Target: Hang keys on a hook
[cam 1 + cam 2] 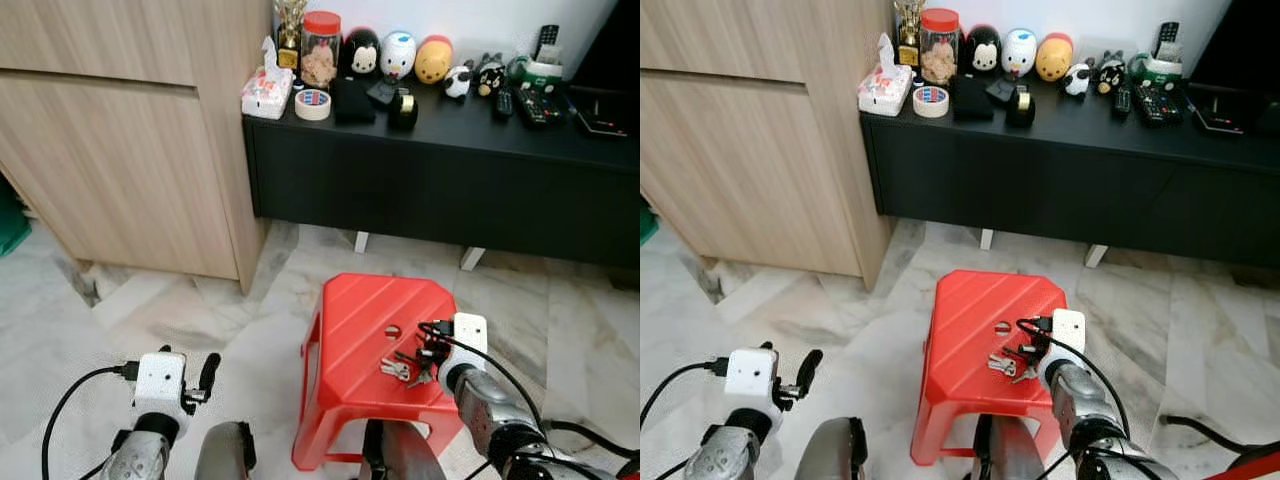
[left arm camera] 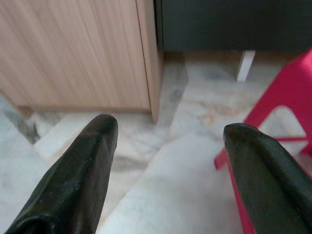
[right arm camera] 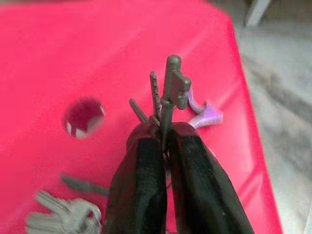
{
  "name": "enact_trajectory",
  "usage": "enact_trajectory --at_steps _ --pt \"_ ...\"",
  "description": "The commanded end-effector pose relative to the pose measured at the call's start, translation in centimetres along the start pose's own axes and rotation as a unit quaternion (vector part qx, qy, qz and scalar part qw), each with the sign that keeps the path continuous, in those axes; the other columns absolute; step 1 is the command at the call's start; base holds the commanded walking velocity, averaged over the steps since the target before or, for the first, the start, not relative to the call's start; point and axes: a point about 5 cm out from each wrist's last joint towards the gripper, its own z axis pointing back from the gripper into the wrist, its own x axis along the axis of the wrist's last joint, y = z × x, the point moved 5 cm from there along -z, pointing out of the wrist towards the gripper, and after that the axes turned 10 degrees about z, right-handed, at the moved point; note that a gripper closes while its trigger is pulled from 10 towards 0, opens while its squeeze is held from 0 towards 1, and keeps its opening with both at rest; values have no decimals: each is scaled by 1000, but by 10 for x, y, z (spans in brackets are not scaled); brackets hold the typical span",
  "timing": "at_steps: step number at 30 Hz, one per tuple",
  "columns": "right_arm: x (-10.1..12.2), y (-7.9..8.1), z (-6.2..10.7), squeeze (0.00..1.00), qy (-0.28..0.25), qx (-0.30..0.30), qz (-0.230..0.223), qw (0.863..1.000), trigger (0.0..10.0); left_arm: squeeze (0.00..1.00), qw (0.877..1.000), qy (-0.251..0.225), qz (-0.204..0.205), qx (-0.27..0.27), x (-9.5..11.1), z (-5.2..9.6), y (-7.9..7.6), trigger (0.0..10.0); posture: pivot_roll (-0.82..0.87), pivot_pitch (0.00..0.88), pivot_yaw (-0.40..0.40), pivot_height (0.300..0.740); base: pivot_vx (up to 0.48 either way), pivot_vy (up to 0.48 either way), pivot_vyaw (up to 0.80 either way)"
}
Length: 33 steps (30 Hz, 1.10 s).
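Observation:
A bunch of keys (image 1: pixel 402 367) lies on the red plastic stool (image 1: pixel 360 320), near its right front corner. My right gripper (image 3: pixel 163 141) is shut on part of that bunch, and a grey key (image 3: pixel 169 92) and a purple tag (image 3: pixel 207 115) stick out past the black fingertips. Two silver keys (image 3: pixel 63 219) of the bunch rest flat on the stool top. My left gripper (image 2: pixel 168 141) hangs open over the marble floor, left of the stool, holding nothing. No hook can be made out.
A black low cabinet (image 1: pixel 450 170) stands behind the stool, carrying toy figures, a jar, tape and remotes. A wooden cupboard (image 1: pixel 130 140) rises to the left. Marble floor (image 1: pixel 200 320) spreads around the stool.

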Motion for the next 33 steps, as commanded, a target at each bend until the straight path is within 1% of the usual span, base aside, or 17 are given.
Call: enact_trajectory --at_steps 1,3,9,10,14,15,16,19,20,21,22,23,26,27,29,30,33 --pt "17 -4 0 0 -34 -1 5 999 0 0 1000 -3 -7 8 0 -3 4 10000 145 0 -118 590 0 0 0" --pt "24 -5 0 0 -52 3 3 999 0 0 1000 -5 -7 9 0 -11 5 10000 134 0 -118 590 0 0 0" --pt "43 -9 4 0 -104 6 13 994 0 0 1000 -11 -3 13 0 -26 5 10000 110 0 -113 590 0 0 0" --pt "43 -9 4 0 -104 6 13 994 0 0 1000 -11 -3 13 0 -26 5 10000 110 0 -113 590 0 0 0" --pt "55 -2 11 0 -141 26 35 989 0 0 1000 -16 -1 16 2 -32 7 10000 104 0 -111 590 0 0 0" --pt "58 2 13 0 -151 37 48 987 8941 0 1000 -19 -1 18 2 -34 8 10000 105 0 -110 590 0 0 0" --pt "60 3 15 0 -157 40 52 985 10000 0 1000 -21 -1 19 3 -35 9 10000 102 0 -106 590 0 0 0" --pt "63 7 19 0 -166 48 62 983 10000 0 1000 -23 -1 19 4 -36 9 10000 95 0 -100 590 0 0 0" --pt "65 12 22 0 -174 56 75 980 10000 0 1000 -24 -1 18 4 -36 9 10000 95 0 -98 590 0 0 0" --pt "68 23 29 0 -187 75 84 976 10000 0 999 -27 -2 17 4 -36 9 10000 91 0 -96 590 0 0 0" --pt "68 23 29 0 -187 75 84 976 10000 0 999 -27 -2 17 4 -36 9 10000 91 0 -96 590 0 0 0" --pt "67 32 35 0 -190 91 81 974 10000 0 999 -32 -1 17 6 -36 10 10000 88 0 -95 590 0 0 0" --pt "62 42 45 0 -189 109 78 973 10000 0 999 -43 1 16 10 -35 9 10000 83 0 -91 590 0 0 0" --pt "62 43 46 0 -189 110 77 973 10000 0 999 -45 1 15 11 -35 9 10000 83 0 -91 590 0 0 0" --pt "59 37 46 0 -189 100 67 975 10000 0 999 -46 2 14 10 -35 8 10000 78 0 -88 590 0 0 0" --pt "56 30 46 0 -184 82 54 978 10000 0 999 -44 5 12 8 -34 6 10000 79 0 -86 590 0 0 0" --pt "55 25 47 0 -177 68 44 981 10000 0 999 -43 8 9 5 -31 4 10000 83 0 -86 590 0 0 0"
